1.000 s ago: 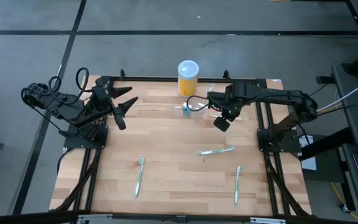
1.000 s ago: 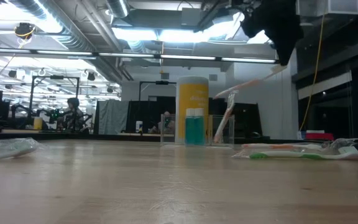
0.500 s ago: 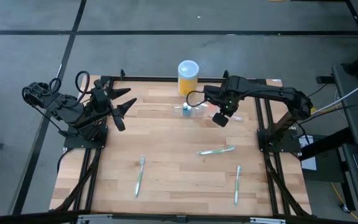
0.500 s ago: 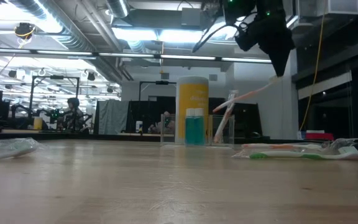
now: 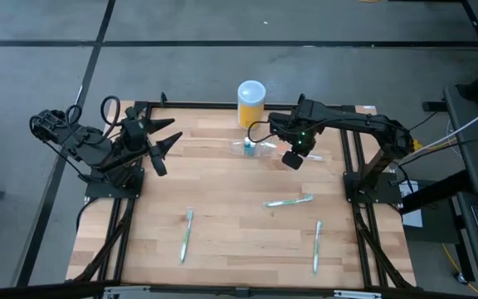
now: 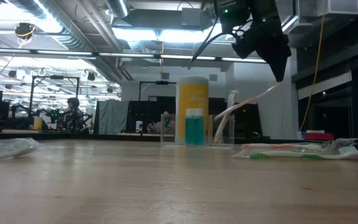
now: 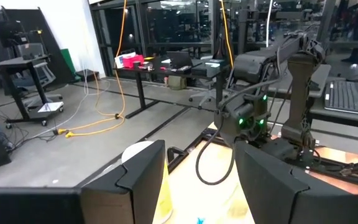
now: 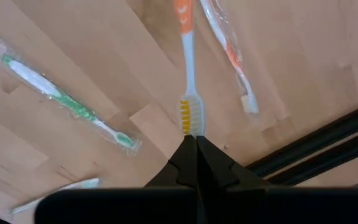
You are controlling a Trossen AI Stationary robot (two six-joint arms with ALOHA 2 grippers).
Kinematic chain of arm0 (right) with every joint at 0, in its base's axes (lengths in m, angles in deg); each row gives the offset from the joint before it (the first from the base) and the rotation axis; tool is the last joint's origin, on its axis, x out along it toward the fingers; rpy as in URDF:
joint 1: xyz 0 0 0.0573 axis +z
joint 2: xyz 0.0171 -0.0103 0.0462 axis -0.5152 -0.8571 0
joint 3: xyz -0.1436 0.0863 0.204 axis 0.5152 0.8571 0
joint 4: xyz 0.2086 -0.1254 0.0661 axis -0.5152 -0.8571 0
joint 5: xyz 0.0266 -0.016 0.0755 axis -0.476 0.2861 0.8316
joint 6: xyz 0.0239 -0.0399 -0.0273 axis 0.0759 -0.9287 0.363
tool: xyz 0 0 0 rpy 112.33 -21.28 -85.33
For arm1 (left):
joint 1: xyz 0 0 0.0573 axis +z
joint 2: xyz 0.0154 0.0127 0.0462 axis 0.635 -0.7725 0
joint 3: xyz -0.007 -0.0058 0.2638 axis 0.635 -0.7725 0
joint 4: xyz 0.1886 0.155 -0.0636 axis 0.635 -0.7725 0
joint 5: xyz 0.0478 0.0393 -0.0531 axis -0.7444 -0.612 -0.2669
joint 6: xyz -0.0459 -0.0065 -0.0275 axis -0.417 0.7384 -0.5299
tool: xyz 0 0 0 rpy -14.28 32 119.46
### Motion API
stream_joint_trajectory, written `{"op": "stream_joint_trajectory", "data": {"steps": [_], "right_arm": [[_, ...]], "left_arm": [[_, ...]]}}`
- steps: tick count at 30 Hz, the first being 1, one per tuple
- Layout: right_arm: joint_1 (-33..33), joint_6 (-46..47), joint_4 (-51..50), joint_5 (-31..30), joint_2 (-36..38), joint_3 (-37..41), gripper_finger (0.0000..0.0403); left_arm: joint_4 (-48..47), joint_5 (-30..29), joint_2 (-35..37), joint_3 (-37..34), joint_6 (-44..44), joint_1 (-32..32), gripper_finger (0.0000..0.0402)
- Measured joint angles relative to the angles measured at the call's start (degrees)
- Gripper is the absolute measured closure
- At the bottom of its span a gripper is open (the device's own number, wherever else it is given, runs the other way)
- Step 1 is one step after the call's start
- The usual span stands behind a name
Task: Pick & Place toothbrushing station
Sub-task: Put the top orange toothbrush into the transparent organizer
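Toothbrushing station [image 6: 197,129], a small clear colourless plastic holder, stands at the far middle of the light wooden slatted table [image 5: 222,208], just in front of the yellow cylindrical container with a white lid [image 5: 251,102]; blue-green tubes [image 6: 194,126] stand upright inside it.

Going from the left: the left gripper [image 5: 163,143] hangs above the table's far left corner with its two dark fingers spread apart and nothing between them. Toward the near edge, a green-handled toothbrush in a clear wrapper [image 5: 186,235] lies left of centre. Past the middle, another wrapped green toothbrush [image 5: 289,201] lies roughly crosswise. Above and beyond it, the right gripper [image 5: 291,157] hovers just right of the holder, its fingers pressed together on the bristle end of an orange-and-white toothbrush [image 8: 188,59]. In the low view this brush [image 6: 244,102] slopes down from the gripper [image 6: 277,70] to the holder's right-hand compartment; whether its lower end is inside or only at the rim cannot be told. The right wrist view shows a wrapped orange toothbrush [image 8: 229,53] on the wood beneath. A third wrapped green toothbrush [image 5: 316,247] lies near the table's near right corner.
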Motion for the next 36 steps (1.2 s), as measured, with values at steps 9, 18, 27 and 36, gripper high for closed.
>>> {"op": "stream_joint_trajectory", "data": {"steps": [9, 18, 27, 36], "right_arm": [[-0.6, -0.4, -0.1, 0.6, -0.5, -2.7, 0.0403], [-3.9, -0.5, -0.1, 1.8, -2.9, -7.3, 0.0403], [-2.9, -1.4, -0.1, 2.0, -4.3, -10.0, 0.0403], [-3.5, 1.5, -0.2, 1.8, -0.4, -10.0, 0.0403]], "left_arm": [[-1.7, 0.0, 0.0, 0.0, -1.6, 0.0, 0.0207], [-1.7, 0.0, 0.0, 0.0, -1.7, 0.0, 0.0207], [-4.9, 0.0, 0.0, 0.0, -5.1, 0.0, 0.0207], [-6.3, -0.8, 0.0, 0.0, -6.2, 0.0, 0.0207]]}}
